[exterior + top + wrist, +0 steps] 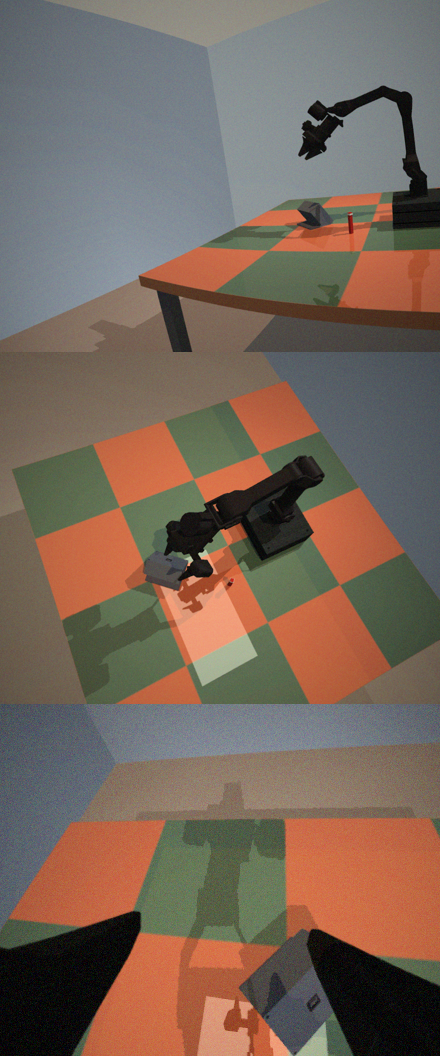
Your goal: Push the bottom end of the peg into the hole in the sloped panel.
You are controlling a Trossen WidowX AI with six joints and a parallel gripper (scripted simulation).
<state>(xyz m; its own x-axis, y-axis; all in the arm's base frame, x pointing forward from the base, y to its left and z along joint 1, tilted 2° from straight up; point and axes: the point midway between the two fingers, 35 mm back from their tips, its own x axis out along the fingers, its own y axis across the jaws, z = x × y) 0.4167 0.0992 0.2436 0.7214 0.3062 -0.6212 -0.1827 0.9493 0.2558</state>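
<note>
A small red peg (230,582) (350,223) with a pale band near its top stands upright on the table. The grey sloped panel (157,566) (314,212) (294,1024) stands on the table farther from the arm's base than the peg. Its face has one small slot-like hole (168,559) (313,1002). My gripper (172,567) (302,157) (225,928) is wide open and empty, tilted downward, high above the table over the panel. The right finger hides part of the panel in the wrist view. The peg is not in the wrist view.
The checkered orange and green table (311,645) (286,271) (350,879) carries a bright patch of light beside the peg and panel. The arm's dark base (278,535) (414,212) stands on it near the peg. Arm shadows fall across the table.
</note>
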